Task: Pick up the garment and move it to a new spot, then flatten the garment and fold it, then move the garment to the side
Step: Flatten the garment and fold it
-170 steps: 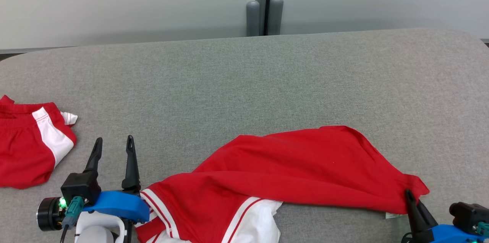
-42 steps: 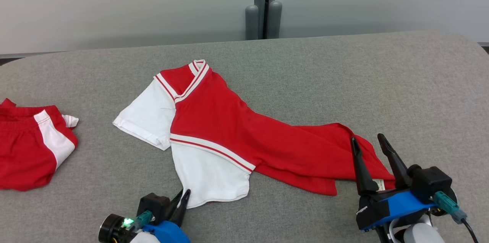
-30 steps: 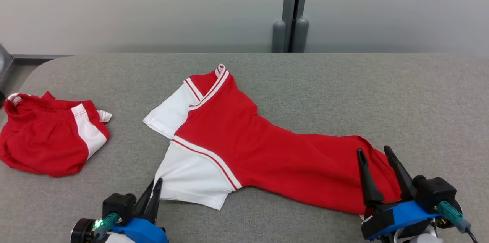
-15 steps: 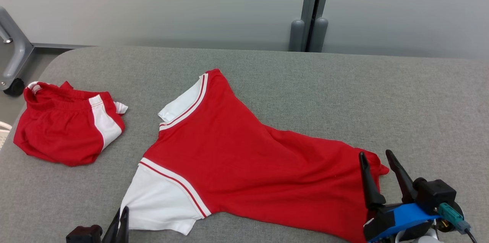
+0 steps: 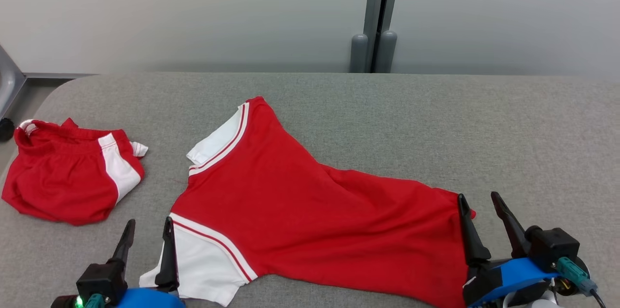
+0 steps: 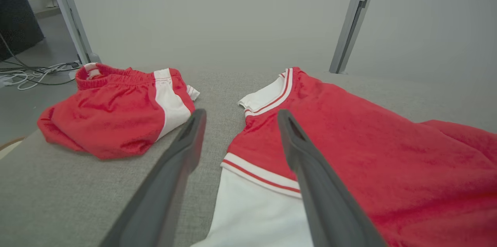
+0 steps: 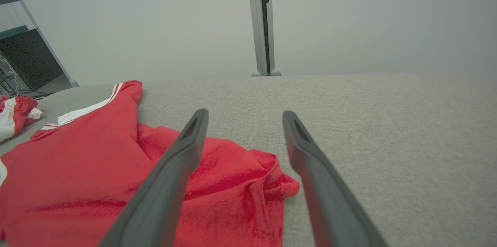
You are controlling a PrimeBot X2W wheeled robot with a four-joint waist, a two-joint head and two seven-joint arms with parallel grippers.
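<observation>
A red shirt with white sleeves (image 5: 310,211) lies spread across the grey padded table (image 5: 436,119), its collar end at the left and its hem at the right. My left gripper (image 5: 147,233) stands open at the lower left, its fingers beside the near white sleeve (image 5: 203,269). In the left wrist view that gripper (image 6: 238,119) frames the sleeve (image 6: 256,216) and the shirt's shoulder. My right gripper (image 5: 479,206) is open at the lower right, over the hem corner. The right wrist view has the rumpled hem (image 7: 240,185) between the right gripper's (image 7: 244,117) fingers. Neither gripper holds anything.
Red shorts with a white stripe (image 5: 68,177) lie bunched at the table's left end, also in the left wrist view as red shorts (image 6: 116,111). A grey post (image 5: 375,17) stands behind the table against a pale wall. Cables (image 6: 35,78) lie on the floor beyond the left edge.
The shirt was carried from the near edge and laid out flat, pulled toward the left. My left gripper, shut on the sleeve before, has opened. The camera has shifted too.
</observation>
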